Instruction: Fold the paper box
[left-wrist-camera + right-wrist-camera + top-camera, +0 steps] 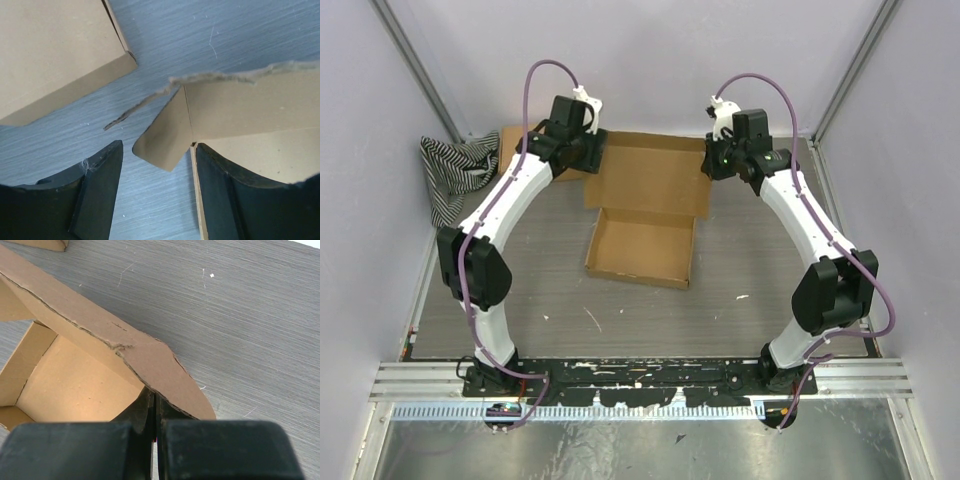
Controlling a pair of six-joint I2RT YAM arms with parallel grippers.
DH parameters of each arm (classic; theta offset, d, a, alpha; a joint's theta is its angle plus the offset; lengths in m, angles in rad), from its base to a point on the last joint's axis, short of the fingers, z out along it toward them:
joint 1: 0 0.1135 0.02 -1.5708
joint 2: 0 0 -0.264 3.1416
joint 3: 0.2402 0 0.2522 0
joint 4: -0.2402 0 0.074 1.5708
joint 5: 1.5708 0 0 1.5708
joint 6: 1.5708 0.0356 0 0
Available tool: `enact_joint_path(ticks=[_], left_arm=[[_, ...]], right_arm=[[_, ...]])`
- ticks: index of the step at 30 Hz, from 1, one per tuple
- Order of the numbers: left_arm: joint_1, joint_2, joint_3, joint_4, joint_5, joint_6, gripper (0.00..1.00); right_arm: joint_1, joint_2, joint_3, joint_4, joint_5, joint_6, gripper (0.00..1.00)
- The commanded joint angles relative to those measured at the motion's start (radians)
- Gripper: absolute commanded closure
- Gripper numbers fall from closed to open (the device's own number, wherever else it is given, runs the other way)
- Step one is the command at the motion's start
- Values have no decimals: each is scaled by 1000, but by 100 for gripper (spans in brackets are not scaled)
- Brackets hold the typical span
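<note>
The paper box (pixel 640 250) lies mid-table, its front part formed into a shallow open tray and its lid panel (pixel 655 175) raised at the back. My left gripper (pixel 582 150) is at the lid's far left corner. In the left wrist view it (pixel 157 150) is open, a rounded corner flap (pixel 165 140) hangs between the jaws, and the right finger (pixel 220 190) lies along a cardboard edge. My right gripper (pixel 717 160) is at the lid's far right corner. In the right wrist view it (pixel 154 392) is shut, its tips tucked under the lid's rounded flap (pixel 165 370), with the tray inside (pixel 75 385) below.
A second, ready-made brown box (pixel 515 145) sits at the back left, partly behind my left arm, and shows in the left wrist view (pixel 50 50). A black-and-white striped cloth (pixel 455 170) lies by the left wall. Walls close in at the left, right and back.
</note>
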Motion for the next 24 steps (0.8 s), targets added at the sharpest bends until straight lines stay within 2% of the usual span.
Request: enact_joint_path(ticks=[1,5,9,16,22,24], left_arm=[[18,-11,5,104,-16,34,33],[36,2,24,105,9,31,33],[48,17,31,98,72,24,38],[62,10,2,115,225,-14,63],[63,9,8,105,272,-44,93],[63,10,13,102,288,-57,98]], right_arm=[[1,-65,3,50,-34,-19,99],[1,-63,6,46,-41,-24,99],[2,-56,11,45,-48,-26,99],[1,-20,43,19,-50,-10,99],[2,38,111,-15,-39,36,99],[2,57,135,-29,-37,53,99]])
